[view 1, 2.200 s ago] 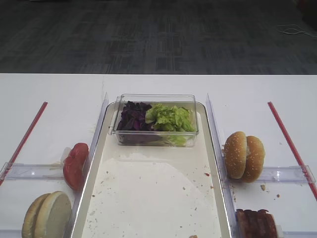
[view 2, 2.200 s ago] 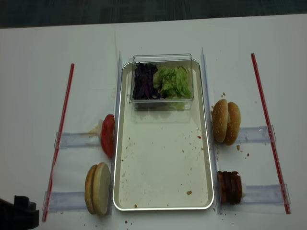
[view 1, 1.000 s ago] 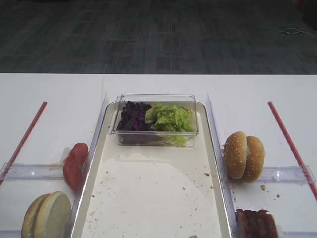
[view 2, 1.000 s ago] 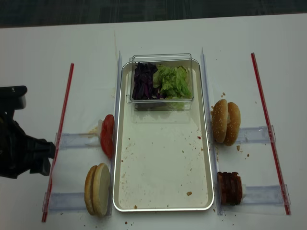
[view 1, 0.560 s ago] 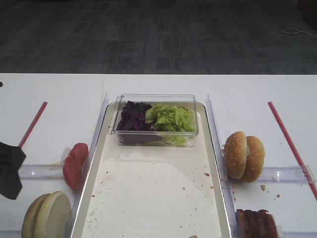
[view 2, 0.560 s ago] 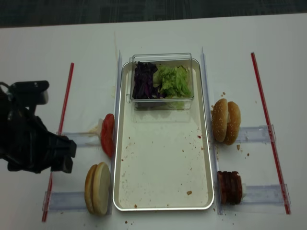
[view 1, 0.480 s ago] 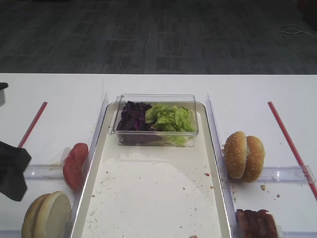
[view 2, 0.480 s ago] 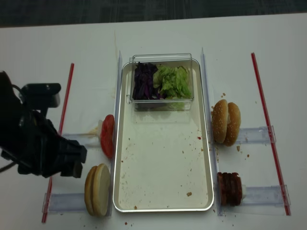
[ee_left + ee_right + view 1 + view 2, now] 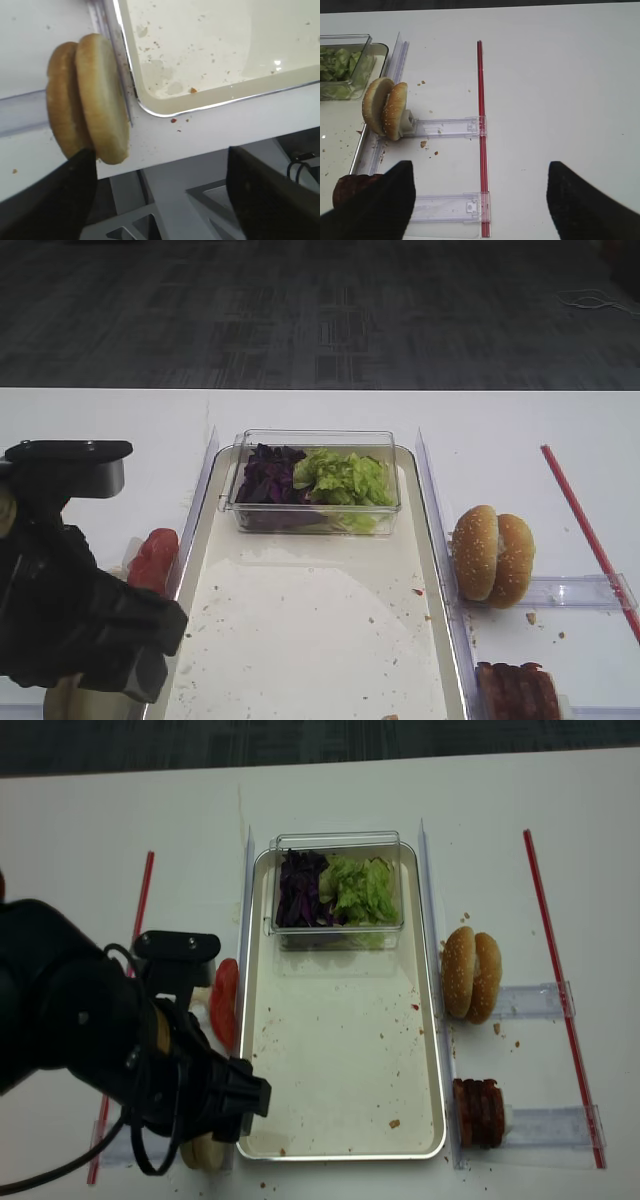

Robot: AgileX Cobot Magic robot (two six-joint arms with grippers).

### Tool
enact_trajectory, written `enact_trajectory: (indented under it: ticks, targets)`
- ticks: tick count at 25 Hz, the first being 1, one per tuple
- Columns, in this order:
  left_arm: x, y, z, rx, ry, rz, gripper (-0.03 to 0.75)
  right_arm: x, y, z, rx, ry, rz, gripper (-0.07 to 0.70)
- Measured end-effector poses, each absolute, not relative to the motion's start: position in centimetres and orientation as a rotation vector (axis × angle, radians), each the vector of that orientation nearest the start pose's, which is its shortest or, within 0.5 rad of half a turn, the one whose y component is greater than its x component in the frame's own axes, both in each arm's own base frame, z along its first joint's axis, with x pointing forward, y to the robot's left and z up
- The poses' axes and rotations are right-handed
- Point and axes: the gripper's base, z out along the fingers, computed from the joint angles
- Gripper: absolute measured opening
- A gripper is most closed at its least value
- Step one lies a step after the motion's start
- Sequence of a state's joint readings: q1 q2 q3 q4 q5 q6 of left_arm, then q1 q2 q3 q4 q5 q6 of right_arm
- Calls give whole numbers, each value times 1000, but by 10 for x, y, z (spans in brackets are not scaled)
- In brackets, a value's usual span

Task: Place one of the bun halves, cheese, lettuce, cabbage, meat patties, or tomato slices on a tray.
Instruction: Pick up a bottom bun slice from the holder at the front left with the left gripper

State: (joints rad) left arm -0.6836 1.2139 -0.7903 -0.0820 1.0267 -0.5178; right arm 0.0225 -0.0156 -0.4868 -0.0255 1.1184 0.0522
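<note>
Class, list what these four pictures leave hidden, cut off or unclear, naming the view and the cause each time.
- Bun halves: realsense view, mostly covered by the left arm.
- Meat patties: exterior high view, cut by the bottom edge.
- Tomato slices: exterior high view, partly behind the arm.
- Cheese: seen in no view.
- Left gripper: wrist view, all but the blurred fingertips cut off by the bottom edge.

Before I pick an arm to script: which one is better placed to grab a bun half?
Left. Its open gripper hangs right over the bun halves beside the tray. The right gripper is over bare table.
</note>
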Motion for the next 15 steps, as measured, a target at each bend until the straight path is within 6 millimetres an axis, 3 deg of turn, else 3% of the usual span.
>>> enact_trajectory:
  ticks: [15]
  targets:
    - [165,-140,229,141,3025,-157,530,-8,-2,269,33,2099,12,580]
